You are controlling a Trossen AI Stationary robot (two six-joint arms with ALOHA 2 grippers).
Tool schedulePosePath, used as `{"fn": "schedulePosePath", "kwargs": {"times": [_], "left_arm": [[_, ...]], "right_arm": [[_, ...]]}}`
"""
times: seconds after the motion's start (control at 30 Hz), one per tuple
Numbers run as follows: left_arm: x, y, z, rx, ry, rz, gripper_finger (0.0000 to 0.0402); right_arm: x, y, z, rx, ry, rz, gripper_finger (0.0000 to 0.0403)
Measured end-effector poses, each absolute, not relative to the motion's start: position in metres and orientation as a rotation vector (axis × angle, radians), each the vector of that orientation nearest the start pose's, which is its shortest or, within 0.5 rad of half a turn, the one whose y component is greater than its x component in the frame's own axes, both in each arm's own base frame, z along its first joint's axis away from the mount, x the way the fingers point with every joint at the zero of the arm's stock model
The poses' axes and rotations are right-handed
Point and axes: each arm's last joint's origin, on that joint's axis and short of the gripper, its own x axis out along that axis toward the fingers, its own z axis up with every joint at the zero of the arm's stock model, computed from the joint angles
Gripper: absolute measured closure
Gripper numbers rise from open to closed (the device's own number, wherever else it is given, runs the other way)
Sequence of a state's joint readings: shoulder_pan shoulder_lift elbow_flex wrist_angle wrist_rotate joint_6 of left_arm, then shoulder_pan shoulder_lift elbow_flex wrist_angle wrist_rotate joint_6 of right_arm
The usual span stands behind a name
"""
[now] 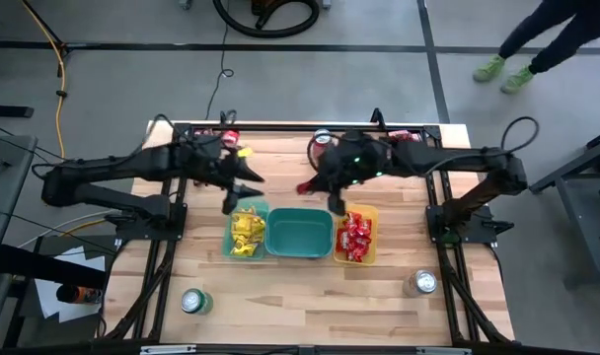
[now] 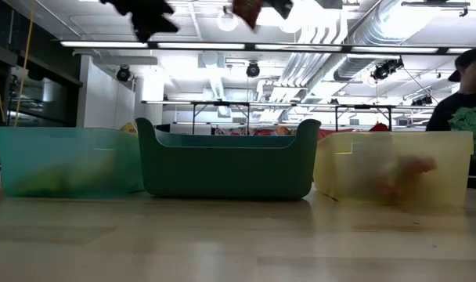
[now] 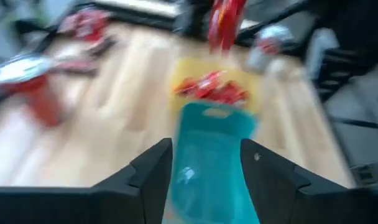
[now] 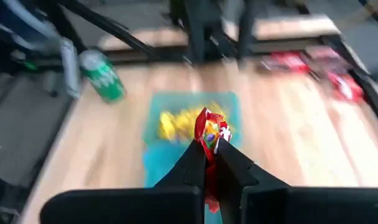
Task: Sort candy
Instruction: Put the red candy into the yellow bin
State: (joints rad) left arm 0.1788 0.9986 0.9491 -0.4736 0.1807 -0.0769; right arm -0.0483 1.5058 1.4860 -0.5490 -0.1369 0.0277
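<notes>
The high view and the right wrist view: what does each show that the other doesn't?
Only the high view shows the yellow plastic bin of red packets, both arms and a person's green shoes. Only the right wrist view shows up close the right fingers shut on a red wrapped candy. Both show the green bin of yellow packets and the wooden table.

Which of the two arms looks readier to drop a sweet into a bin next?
The right. Its gripper is shut on a red packet near the yellow bin of red ones, while the left gripper is open and empty.

No legible text, label or number anywhere.
</notes>
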Motion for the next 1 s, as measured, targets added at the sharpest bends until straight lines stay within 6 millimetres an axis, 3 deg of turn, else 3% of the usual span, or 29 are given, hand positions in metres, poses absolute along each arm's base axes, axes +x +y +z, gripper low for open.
{"fn": "schedulePosePath", "kwargs": {"times": [0.23,0.5,0.73,1.0], "left_arm": [[0.164,0.037,0.325,-0.176,0.406,0.189,0.0216],[0.153,0.035,0.290,-0.335,0.253,0.211,0.0216],[0.155,0.036,0.279,-0.382,0.276,0.221,0.0216],[0.156,0.036,0.279,-0.381,0.276,0.227,0.0216]], "right_arm": [[0.278,-0.004,0.365,0.172,0.843,-0.017,0.0400],[0.228,0.024,0.303,0.407,0.930,-0.102,0.0402],[0.221,0.030,0.262,0.507,0.890,-0.187,0.0402],[0.223,0.018,0.251,0.484,0.924,-0.309,0.0384]]}}
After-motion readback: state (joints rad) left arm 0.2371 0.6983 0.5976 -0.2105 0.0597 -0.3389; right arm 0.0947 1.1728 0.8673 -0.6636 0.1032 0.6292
